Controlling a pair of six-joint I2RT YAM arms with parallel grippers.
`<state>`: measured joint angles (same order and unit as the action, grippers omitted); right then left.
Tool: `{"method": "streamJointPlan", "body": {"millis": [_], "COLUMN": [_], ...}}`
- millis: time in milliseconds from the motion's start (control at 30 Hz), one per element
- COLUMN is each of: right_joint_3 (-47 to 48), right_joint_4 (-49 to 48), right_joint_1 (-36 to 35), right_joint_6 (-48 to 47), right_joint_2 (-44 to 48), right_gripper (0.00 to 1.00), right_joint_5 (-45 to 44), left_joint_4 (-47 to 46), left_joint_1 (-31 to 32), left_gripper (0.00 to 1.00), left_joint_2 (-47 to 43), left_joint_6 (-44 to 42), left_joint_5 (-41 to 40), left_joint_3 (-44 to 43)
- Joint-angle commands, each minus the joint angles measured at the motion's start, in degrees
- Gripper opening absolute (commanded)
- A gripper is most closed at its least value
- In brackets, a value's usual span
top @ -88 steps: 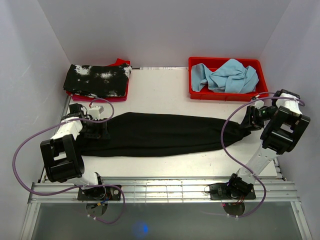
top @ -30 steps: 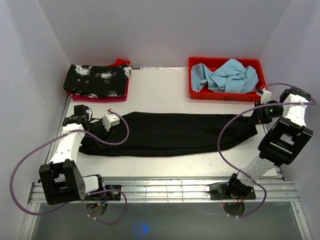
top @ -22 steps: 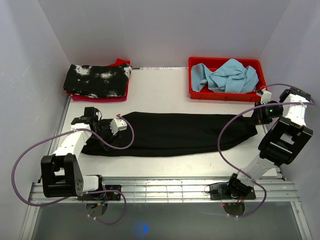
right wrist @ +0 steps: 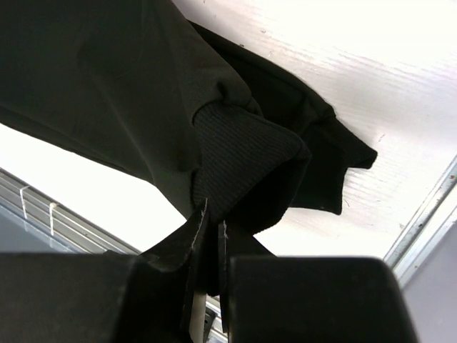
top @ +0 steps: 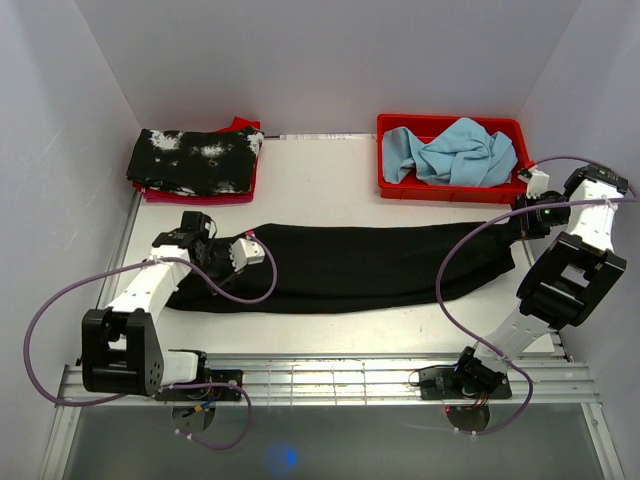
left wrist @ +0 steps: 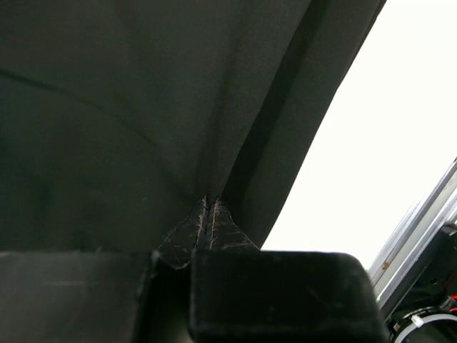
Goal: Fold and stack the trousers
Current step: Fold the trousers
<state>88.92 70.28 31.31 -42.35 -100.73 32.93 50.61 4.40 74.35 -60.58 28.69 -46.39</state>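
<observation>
From above, the trousers (top: 350,265) lie on the table (top: 320,180) with their long axis running left to right, stretched between my two claws. My left claw (top: 222,258) is at their left end and my right claw (top: 515,228) at their right end, each arm bent and reaching in from its own side.

In the left wrist view, my fingers (left wrist: 196,232) are pressed together on a small tuck of the black cloth.

In the right wrist view, my fingers (right wrist: 194,232) pinch the ribbed cuff (right wrist: 243,157). I think the fold must go along this axis, one end over the other.
</observation>
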Motion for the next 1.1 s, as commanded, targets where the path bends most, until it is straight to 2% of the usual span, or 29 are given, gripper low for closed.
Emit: {"method": "streamJointPlan", "body": {"millis": [0, 167, 367, 467, 567, 633, 700, 733, 767, 933, 967, 1000, 1067], "right_joint_3": [4.14, 6.61, 1.17, -0.68, -2.34, -3.14, -4.02, -4.28, -4.46, -5.78, -6.04, -6.31, -6.31], "right_joint_4": [2.49, 4.60, 2.93, 0.74, -1.63, -2.60, -3.39, -3.57, -3.75, -3.58, -3.40, -3.14, -2.43], "right_joint_1": [-0.11, -0.11, -0.02, -0.11, -0.20, -0.28, -0.37, -0.46, -0.46, -0.64, -0.64, -0.64, -0.55], "right_joint_6": [-0.28, -3.17, -6.17, -4.85, -3.89, -3.36, -3.09, -3.00, -2.92, -4.14, -4.49, -4.85, -5.90], "right_joint_2": [0.53, 1.67, 3.17, 1.94, 0.80, 0.01, -0.43, -0.78, -0.96, -0.96, -0.96, -0.96, -0.96], "right_gripper": [0.08, 0.08, 0.08, 0.08, 0.08, 0.08, 0.08, 0.08, 0.08, 0.09, 0.13, 0.28, 0.39], "right_joint_5": [0.38, -1.89, -5.68, -5.86, -6.38, -6.73, -7.00, -7.17, -7.26, -9.19, -9.81, -10.68, -13.14], "left_joint_4": [5.10, 12.04, 16.71, 16.19, 11.63, 7.06, 5.30, 4.77, 4.24, 4.85, 5.20, 5.81, 6.43], "left_joint_1": [-0.01, -0.36, -0.36, -0.45, -0.45, -0.45, -0.36, -0.36, -0.36, -0.36, -0.36, -0.36, -0.36], "left_gripper": [0.00, 0.00, 0.00, 0.00, 0.00, 0.16, 0.23, 0.35, 0.40, 0.56, 0.62, 0.64, 0.71], "left_joint_2": [-4.64, -6.58, -9.57, -7.82, -3.79, -1.41, 1.83, 2.81, 3.43, 3.27, 2.57, 1.69, -0.86], "left_joint_6": [0.29, -1.29, -7.36, -8.24, -6.23, -3.34, -2.27, -1.83, -0.35, 0.28, 0.11, 0.28, 1.51], "left_joint_5": [1.28, 2.25, 1.11, 0.41, -1.61, -2.58, -2.15, -1.71, -1.01, 0.40, 0.75, 1.54, 2.42], "left_joint_3": [-4.05, -6.69, -2.31, 1.21, 4.11, 4.73, 4.03, 3.33, 2.98, 0.43, -0.27, -0.80, -2.99]}}
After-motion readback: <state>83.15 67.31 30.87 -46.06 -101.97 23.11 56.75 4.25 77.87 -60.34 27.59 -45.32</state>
